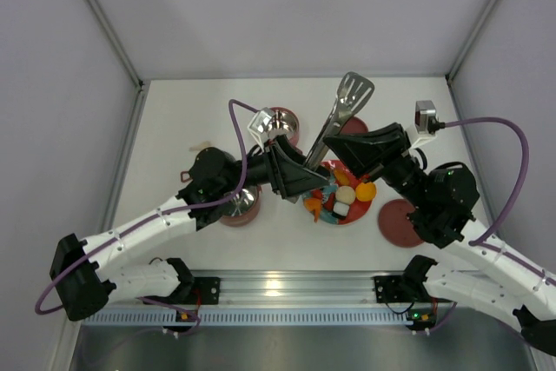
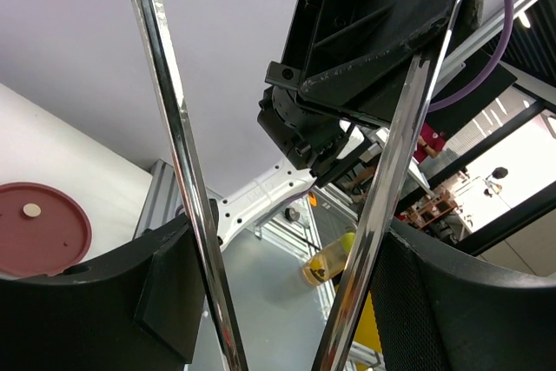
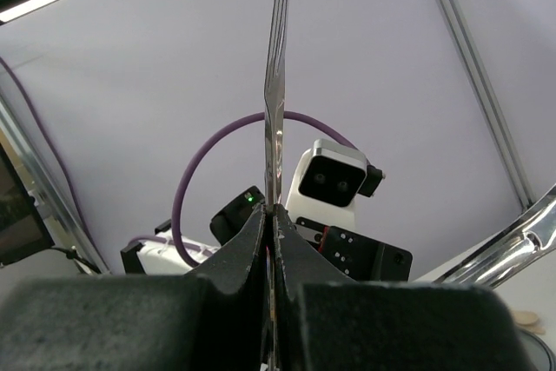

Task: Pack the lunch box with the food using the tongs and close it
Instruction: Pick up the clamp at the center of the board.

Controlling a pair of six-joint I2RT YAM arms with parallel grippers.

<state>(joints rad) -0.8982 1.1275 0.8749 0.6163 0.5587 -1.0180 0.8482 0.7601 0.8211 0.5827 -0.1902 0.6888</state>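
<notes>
The silvery tongs (image 1: 341,110) stand tilted over the table's middle, their slotted head at the far end. My left gripper (image 1: 302,182) spans both shiny arms of the tongs (image 2: 178,154), a finger pressed on the outside of each. My right gripper (image 1: 346,161) is shut on one arm, which shows edge-on as a thin strip of the tongs (image 3: 274,84) running up from the right gripper (image 3: 271,215). The food (image 1: 346,197) lies on a red plate (image 1: 360,215) under both grippers. One pink lunch box pot (image 1: 283,122) stands just left of the tongs, and another pot (image 1: 241,206) sits near my left arm.
A maroon lid (image 1: 400,221) lies right of the plate and shows as a lid (image 2: 39,228) in the left wrist view. A second lid (image 1: 354,126) peeks out behind the right gripper. White walls close in the table on three sides.
</notes>
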